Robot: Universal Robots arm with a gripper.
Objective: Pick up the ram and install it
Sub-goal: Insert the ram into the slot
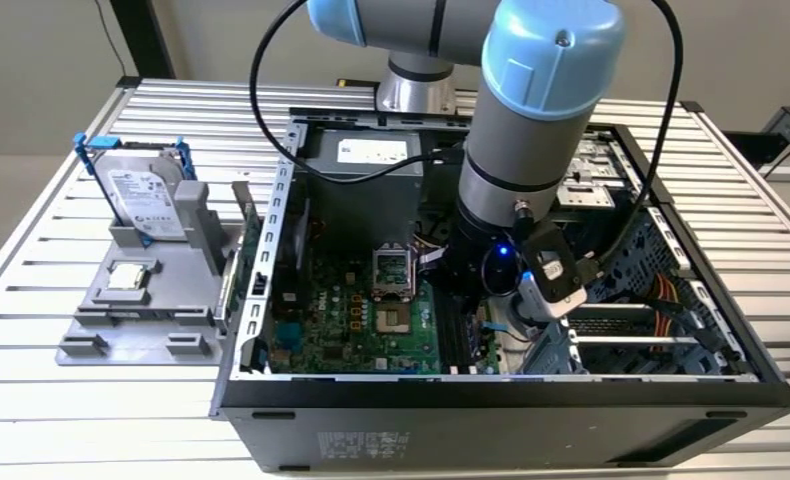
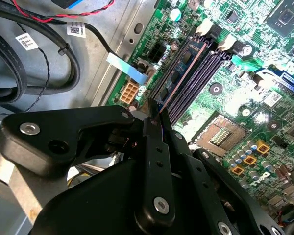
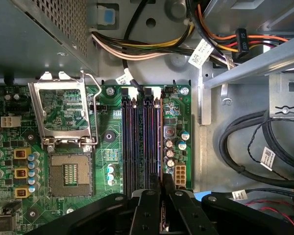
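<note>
Exterior view: the grey and pale-blue arm (image 1: 535, 120) reaches down into the open black computer case (image 1: 502, 400), which lies on a ribbed metal surface (image 1: 88, 420).
Beside the case: towards the exterior view's left, a grey plastic holder (image 1: 135, 320) carries a silver hard drive (image 1: 146, 195) standing upright in a blue frame, with a small square silver chip (image 1: 130, 278) lying flat below it.
End effector: in the second wrist view the matte black end effector (image 2: 156, 113) has its two flat fingers (image 2: 154, 147) pinched together on the ram (image 2: 183, 73), down over the motherboard (image 2: 245, 98).
Ram: thin, long, seen edge-on as a narrow line, it sits in the outermost of the dark slots (image 2: 196, 81), and its far end meets a white latch (image 2: 204, 27).
First wrist view: looking straight down, the slots (image 3: 142, 142) run as parallel dark purple bars on the glossy green board, beside the open CPU socket (image 3: 70, 172) with its raised metal frame.
Cables: black, yellow and orange bundles (image 3: 137, 46) lie against the grey case wall.
</note>
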